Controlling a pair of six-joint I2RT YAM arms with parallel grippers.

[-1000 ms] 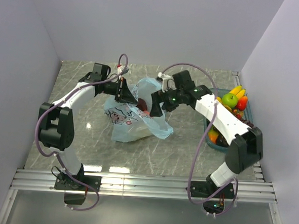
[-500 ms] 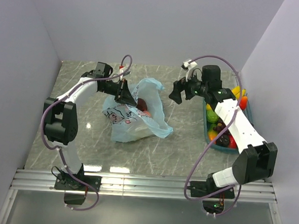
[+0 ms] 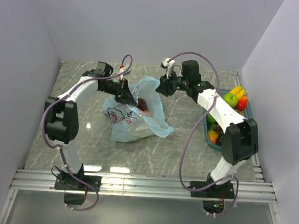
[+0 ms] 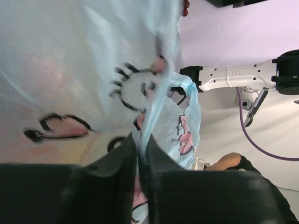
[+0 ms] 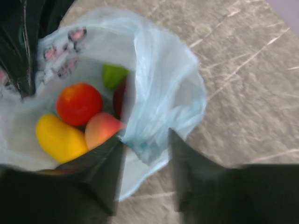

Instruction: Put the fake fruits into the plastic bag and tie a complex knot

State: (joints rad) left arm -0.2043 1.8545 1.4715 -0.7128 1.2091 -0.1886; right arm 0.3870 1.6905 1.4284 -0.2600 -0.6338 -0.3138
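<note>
The light-blue plastic bag (image 3: 134, 118) lies mid-table with its mouth held open. My left gripper (image 3: 125, 92) is shut on the bag's left rim, and the film runs pinched between its jaws (image 4: 140, 144). My right gripper (image 3: 160, 88) sits at the bag's right rim. In the right wrist view its jaws (image 5: 145, 151) stand open on either side of a fold of the rim (image 5: 154, 135) without clamping it. Inside the bag lie a red fruit (image 5: 79, 103), a yellow one (image 5: 60, 139), a peach (image 5: 103, 130) and a green one (image 5: 114, 75).
A teal tray (image 3: 206, 128) at the right edge holds more fruits, among them a green apple (image 3: 230, 99), a banana (image 3: 236, 90) and a red piece (image 3: 242, 103). Walls close in on both sides and at the back. The arm bases stand at the near edge.
My right arm swung left from over the bare counter just right of the bag to the bag's right rim, and its jaws narrowed. The left gripper kept its hold on the bag's left rim.
</note>
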